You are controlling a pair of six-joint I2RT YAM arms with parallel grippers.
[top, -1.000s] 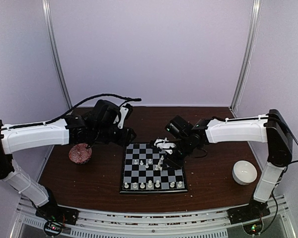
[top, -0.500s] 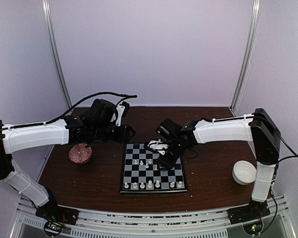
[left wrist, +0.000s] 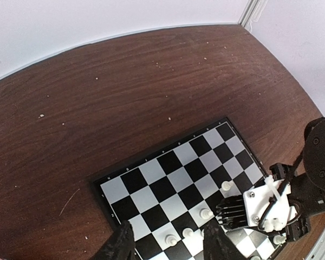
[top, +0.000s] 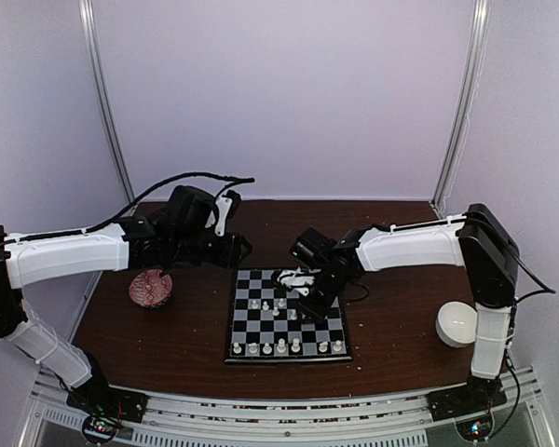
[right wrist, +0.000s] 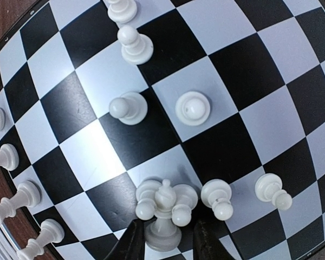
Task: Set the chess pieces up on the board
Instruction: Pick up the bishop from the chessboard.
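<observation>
The board point(top: 289, 359) lies in the middle of the table, seen also from the left wrist point(left wrist: 162, 184) and the right wrist point(right wrist: 206, 81). A row of white chess pieces point(top: 281, 346) stands along its near edge, with a few pawns point(top: 265, 304) mid-board. My right gripper point(top: 298, 291) hangs low over the board. In the right wrist view my right gripper point(right wrist: 165, 239) is open. Its jaws straddle the base of a white bishop point(right wrist: 163, 216), which leans between two pawns point(right wrist: 143, 203); a gap shows on the right side. My left gripper point(left wrist: 168, 245) hovers open and empty over the board's far left corner.
A red patterned bowl point(top: 151, 288) sits left of the board, under the left arm. A white bowl point(top: 458, 323) stands at the right near the right arm's base. Pale crumbs point(left wrist: 40, 116) dot the brown table. More pieces point(right wrist: 5, 157) line the board's edge.
My right arm has come down lower over the board and its jaws have narrowed round the bishop. The left gripper has shifted slightly and stays open.
</observation>
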